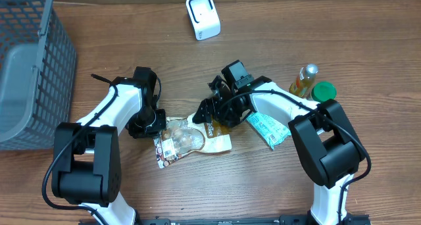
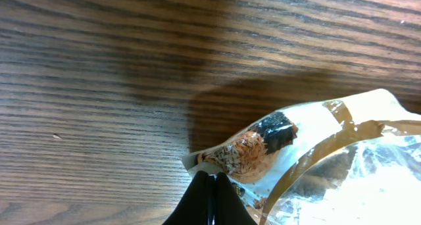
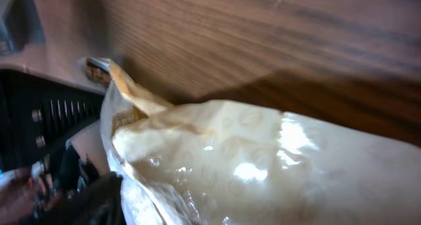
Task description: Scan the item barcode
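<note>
Wooden table (image 1: 263,185), arms (image 1: 112,105) bent inward; left fingers (image 2: 197,202) pinching snack bag (image 1: 191,141), right fingers (image 1: 206,110) unclear.

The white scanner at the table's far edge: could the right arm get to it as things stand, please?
Probably yes: only bare table lies between the right gripper and the scanner, though it is busy at the snack bag.

Wooden table (image 1: 263,192) bears a snack bag (image 1: 191,141) between left gripper (image 1: 158,127) and right gripper (image 1: 205,114), teal wrapper (image 1: 268,129) outside the right, grey basket (image 1: 26,60) outside the left
</note>
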Motion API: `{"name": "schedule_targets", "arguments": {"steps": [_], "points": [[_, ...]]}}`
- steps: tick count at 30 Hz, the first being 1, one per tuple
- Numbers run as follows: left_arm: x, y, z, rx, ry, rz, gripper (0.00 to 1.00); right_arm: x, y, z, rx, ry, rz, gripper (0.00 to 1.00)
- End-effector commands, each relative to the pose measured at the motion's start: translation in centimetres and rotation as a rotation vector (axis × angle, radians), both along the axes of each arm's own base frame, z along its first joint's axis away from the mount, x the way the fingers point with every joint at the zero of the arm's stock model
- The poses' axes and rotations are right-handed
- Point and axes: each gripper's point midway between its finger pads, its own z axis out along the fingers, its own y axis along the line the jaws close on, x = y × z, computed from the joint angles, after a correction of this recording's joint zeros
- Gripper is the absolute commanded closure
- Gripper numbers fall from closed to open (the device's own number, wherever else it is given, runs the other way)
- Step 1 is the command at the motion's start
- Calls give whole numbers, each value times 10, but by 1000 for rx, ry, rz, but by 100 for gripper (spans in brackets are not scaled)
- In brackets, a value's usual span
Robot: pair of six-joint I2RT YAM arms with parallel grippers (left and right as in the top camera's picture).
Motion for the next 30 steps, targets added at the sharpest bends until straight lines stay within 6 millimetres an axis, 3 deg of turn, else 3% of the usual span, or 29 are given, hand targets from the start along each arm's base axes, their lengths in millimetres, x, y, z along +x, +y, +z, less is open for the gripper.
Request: {"name": "schedule_targets", "arguments": {"steps": [1, 6, 12, 16, 21, 24, 30], "points": [[-2, -4, -1, -6, 2, 6, 96, -10, 9, -5, 11, 13, 30, 30], [-2, -4, -1, -6, 3, 6, 96, -18, 32, 1, 82, -18, 87, 29], [-2, -4, -1, -6, 2, 6, 96, -18, 39, 7, 126, -33, 107, 32], [-2, -4, -1, -6, 2, 2, 96, -28, 59, 44, 384, -64, 246, 33], [-1, -4, -1, -7, -2, -1, 96, -20, 53, 48, 402, -68, 230, 33], [0, -4, -1, -7, -4, -1, 96, -14, 48, 48, 400, -67, 211, 46], [1, -4, -1, -9, -10, -1, 96, -12, 38, 44, 379, -28, 180, 56]]}}
